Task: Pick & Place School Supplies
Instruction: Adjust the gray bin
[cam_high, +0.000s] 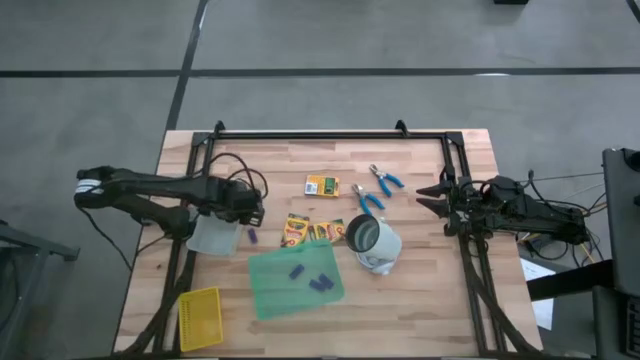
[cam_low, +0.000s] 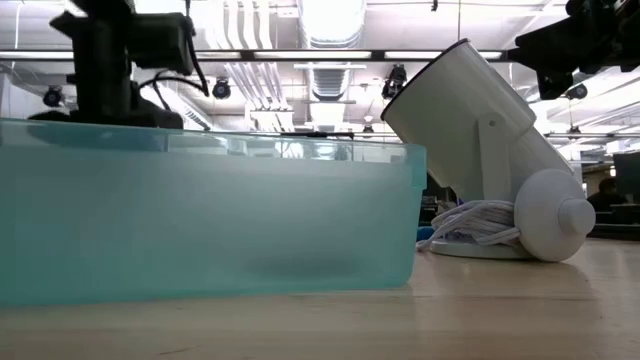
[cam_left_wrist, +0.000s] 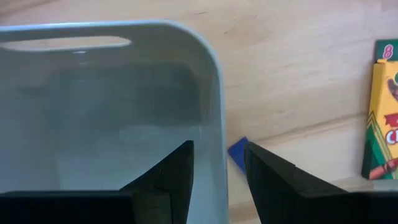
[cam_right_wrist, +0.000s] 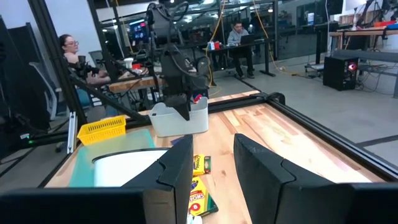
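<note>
Wood surface (cam_high: 420, 290) | my left hand (cam_left_wrist: 217, 180) straddles the bin's wall (cam_left_wrist: 211, 93), fingers part open | next: move hand away toward the back

A pale wooden table (cam_high: 420, 290) carries everything. Just beside the left gripper's (cam_high: 248, 208) jaws sit a translucent bin (cam_high: 213, 237) and a purple-blue piece (cam_high: 253, 237). Farther from them lie crayon boxes (cam_high: 322, 185), two blue-handled tools (cam_high: 385, 178), a white cylindrical device (cam_high: 373, 243), a green bin holding more pieces, and a yellow mesh basket (cam_high: 199, 318)
</note>
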